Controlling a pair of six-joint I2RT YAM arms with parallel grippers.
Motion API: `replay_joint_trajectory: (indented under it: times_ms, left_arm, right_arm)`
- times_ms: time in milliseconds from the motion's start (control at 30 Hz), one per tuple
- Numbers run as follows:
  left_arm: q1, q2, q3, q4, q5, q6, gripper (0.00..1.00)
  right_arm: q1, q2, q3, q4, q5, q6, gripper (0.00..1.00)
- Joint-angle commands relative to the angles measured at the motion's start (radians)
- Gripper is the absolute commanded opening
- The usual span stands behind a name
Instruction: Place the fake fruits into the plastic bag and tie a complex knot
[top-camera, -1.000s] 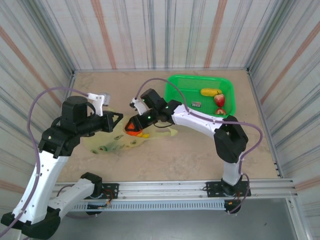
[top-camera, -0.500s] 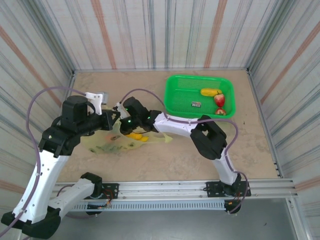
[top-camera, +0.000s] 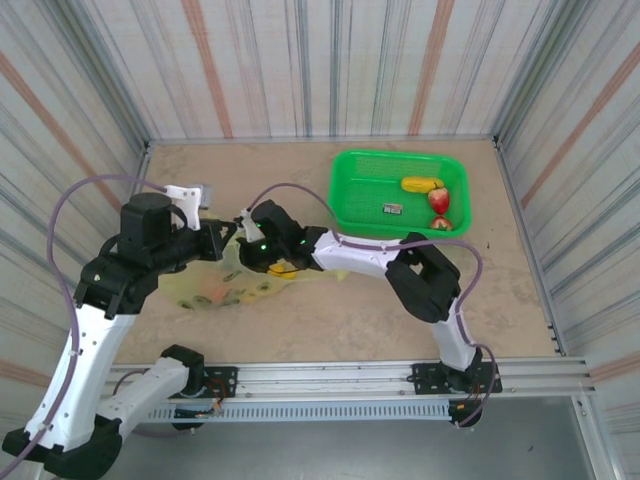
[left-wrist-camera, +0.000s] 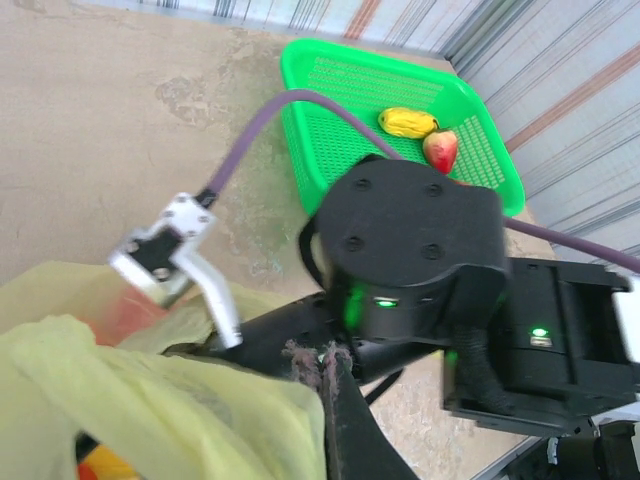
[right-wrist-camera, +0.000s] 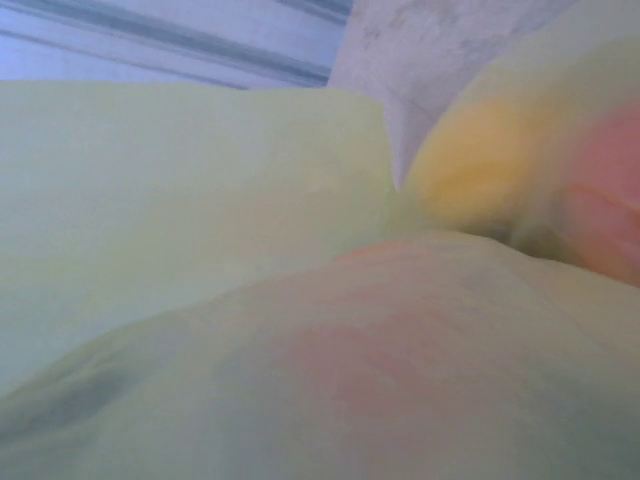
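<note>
**Top view.** The plastic bag (top-camera: 205, 290) lies crumpled on the table (top-camera: 350, 310), left of centre, where the two arms meet. The left gripper (top-camera: 230, 240) is pressed together on the bag's upper rim. The right gripper (top-camera: 250, 256) reaches into the bag's mouth just beside it. Its fingers are hidden, so whether they are spread or closed cannot be told. A yellow banana (top-camera: 284, 268) lies at the mouth under the right arm; whether it is inside the film or on top of it is unclear. The green basket (top-camera: 345, 195) stands well apart at the far right. It holds a stubby, lumpy yellow fruit, a red fruit (top-camera: 439, 200) and a smaller red piece (top-camera: 441, 222).

**Left wrist view.** A red-orange fruit (left-wrist-camera: 135, 315) shows through the bag's yellow film, just below the right arm's wrist.

**Right wrist view.** The film lies close to the lens, blurred, with a yellow fruit (right-wrist-camera: 480, 150) and a reddish fruit (right-wrist-camera: 400, 360) behind it.
</note>
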Motion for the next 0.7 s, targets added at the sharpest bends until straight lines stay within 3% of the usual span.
replay_joint_trajectory:
  times_ms: [0, 133, 333, 467, 500, 567, 633, 667]
  left_arm:
    - [0.011, -0.028, 0.036, -0.001, -0.023, 0.017, 0.0]
    - [0.01, -0.036, 0.042, -0.008, -0.023, 0.031, 0.0]
    - [0.009, -0.045, 0.003, 0.019, 0.006, 0.022, 0.0]
    - [0.009, -0.048, -0.012, 0.028, 0.026, 0.02, 0.0]
    - [0.009, -0.05, -0.011, 0.026, 0.029, 0.022, 0.0]
    - [0.01, -0.05, -0.003, 0.018, 0.031, 0.026, 0.0]
    - [0.009, -0.051, 0.005, 0.012, 0.034, 0.029, 0.0]
    - [0.008, -0.05, 0.008, 0.01, 0.034, 0.029, 0.0]
  right_arm:
    - [-0.025, -0.137, -0.093, -0.048, 0.07, -0.082, 0.98]
    - [-0.033, -0.301, -0.212, -0.146, 0.162, -0.221, 0.97]
    - [-0.064, -0.551, -0.389, -0.2, 0.277, -0.322, 0.82]
    - [-0.094, -0.692, -0.45, -0.264, 0.335, -0.415, 0.46]
    - [-0.104, -0.72, -0.461, -0.285, 0.353, -0.443, 0.44]
    - [-0.125, -0.779, -0.466, -0.366, 0.434, -0.521, 0.49]
    - [-0.145, -0.822, -0.467, -0.444, 0.52, -0.593, 0.66]
    - [-0.163, -0.839, -0.465, -0.481, 0.541, -0.621, 0.7]
